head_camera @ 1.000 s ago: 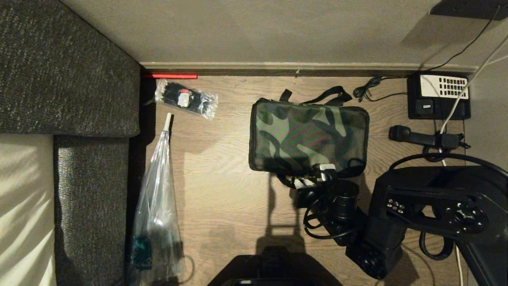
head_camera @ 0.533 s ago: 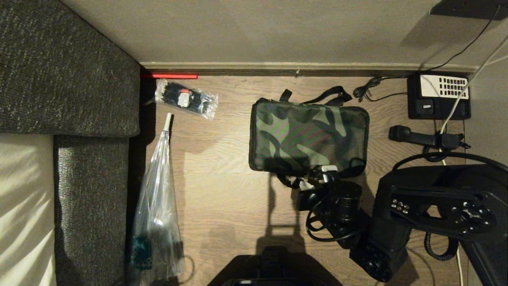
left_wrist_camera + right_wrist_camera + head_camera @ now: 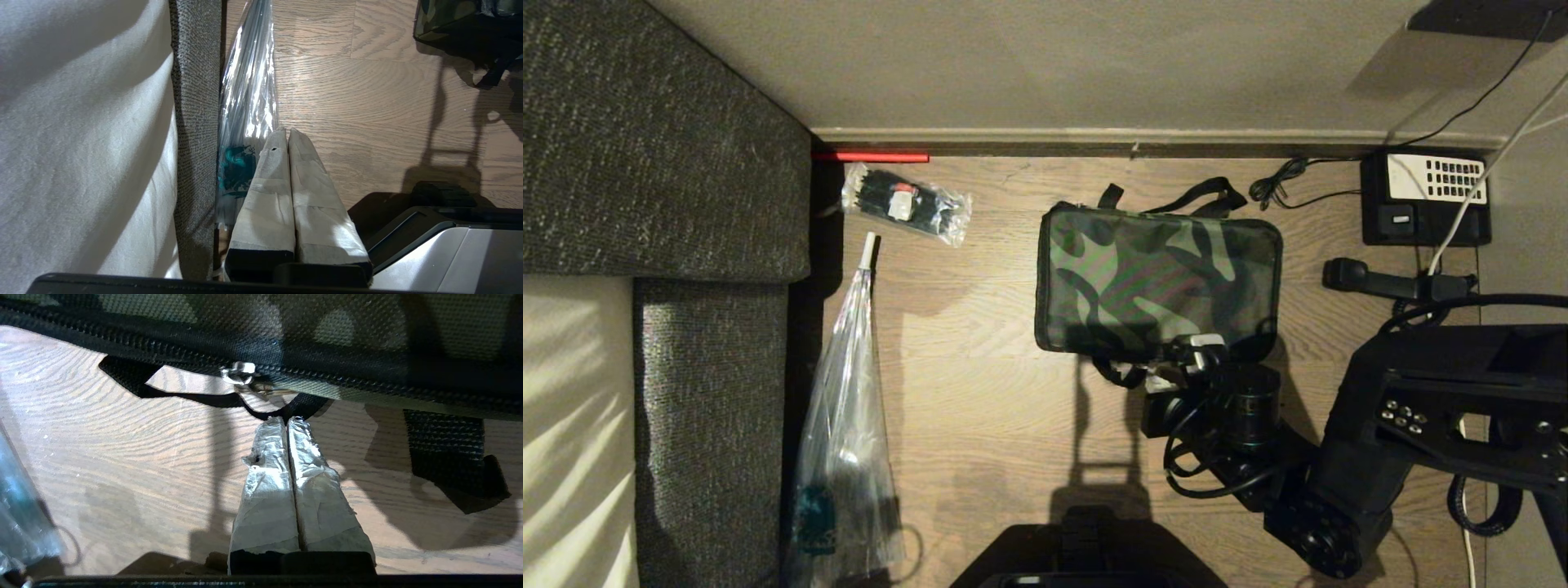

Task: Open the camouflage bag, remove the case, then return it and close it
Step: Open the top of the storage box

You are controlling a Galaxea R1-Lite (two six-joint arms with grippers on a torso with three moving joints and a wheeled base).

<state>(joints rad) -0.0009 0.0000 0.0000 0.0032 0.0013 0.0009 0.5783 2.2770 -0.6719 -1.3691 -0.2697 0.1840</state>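
Wood-grain floor by a pale wall carries the camouflage bag at the middle of the head view, zipped shut.

Right gripper sits at the bag's lower edge, its taped fingers pressed together just behind a thin black pull strap below the silver zipper slider. Left gripper hangs clenched and empty beside a clear plastic sleeve.

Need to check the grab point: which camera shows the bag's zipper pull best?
The right wrist view: the zipper pull sits close-up just ahead of the shut right gripper. In the head view the gripper hides it; the left wrist view catches only a corner of the camouflage bag.
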